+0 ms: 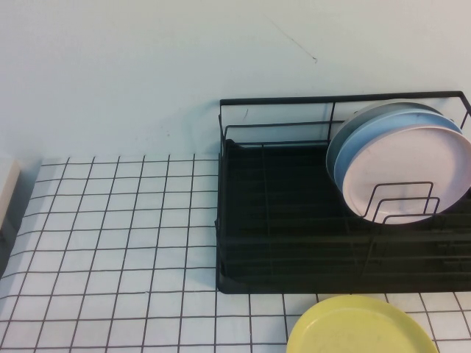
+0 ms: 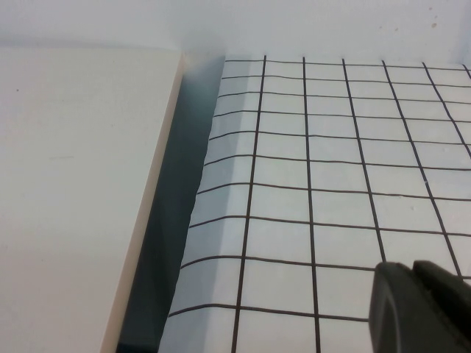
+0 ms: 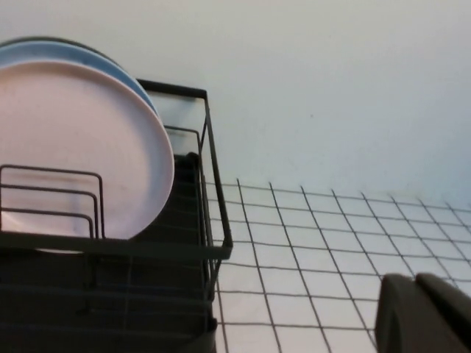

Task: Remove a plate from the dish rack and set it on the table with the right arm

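The yellow plate (image 1: 360, 328) lies flat on the gridded white table (image 1: 125, 235) just in front of the black wire dish rack (image 1: 294, 235), at the lower right of the high view. The rack holds a pinkish plate (image 1: 412, 173), a blue plate behind it and a grey-green one at the back, all upright at its right end. The rack (image 3: 147, 250) and the pinkish plate (image 3: 81, 147) also show in the right wrist view. My right gripper (image 3: 412, 283) is shut and empty over the table beside the rack. My left gripper (image 2: 412, 268) is shut and empty over the table's left edge.
A cream-white block (image 2: 73, 191) stands off the table's left edge, with a dark gap between them; its corner shows in the high view (image 1: 7, 187). A pale wall (image 1: 147, 66) rises behind the table. Neither arm shows in the high view.
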Motion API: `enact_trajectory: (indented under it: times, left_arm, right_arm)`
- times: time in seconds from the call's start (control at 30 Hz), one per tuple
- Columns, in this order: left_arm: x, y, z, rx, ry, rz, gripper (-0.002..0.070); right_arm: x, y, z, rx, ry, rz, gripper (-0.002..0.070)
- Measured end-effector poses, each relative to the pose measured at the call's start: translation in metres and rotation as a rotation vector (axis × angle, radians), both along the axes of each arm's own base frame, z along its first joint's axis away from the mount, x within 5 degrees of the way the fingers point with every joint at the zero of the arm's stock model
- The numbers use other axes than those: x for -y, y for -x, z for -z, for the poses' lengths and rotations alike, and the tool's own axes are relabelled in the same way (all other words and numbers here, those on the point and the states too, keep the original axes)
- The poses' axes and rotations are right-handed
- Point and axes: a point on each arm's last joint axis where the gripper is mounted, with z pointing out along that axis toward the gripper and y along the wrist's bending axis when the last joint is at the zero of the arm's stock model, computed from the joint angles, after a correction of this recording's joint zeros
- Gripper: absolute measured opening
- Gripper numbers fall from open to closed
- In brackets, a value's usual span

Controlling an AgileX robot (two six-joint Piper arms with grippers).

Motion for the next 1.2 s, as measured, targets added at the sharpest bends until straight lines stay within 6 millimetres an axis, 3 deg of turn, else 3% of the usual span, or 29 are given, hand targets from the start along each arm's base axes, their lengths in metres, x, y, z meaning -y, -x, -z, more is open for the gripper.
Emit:
enact_trajectory:
  times: [0.33, 1.2]
  left_arm:
    - [0.0, 0.0, 0.0, 0.0, 0.0, 0.0, -0.0003]
    - [0.0, 0.0, 0.0, 0.0, 0.0, 0.0, -0.0003]
  right_arm:
    - [0.0, 0.002, 0.076, -0.045, -0.06, 0.012, -0.0002]
    - [0.0, 0.006, 0.093, -0.163, -0.063, 0.025, -0.0002]
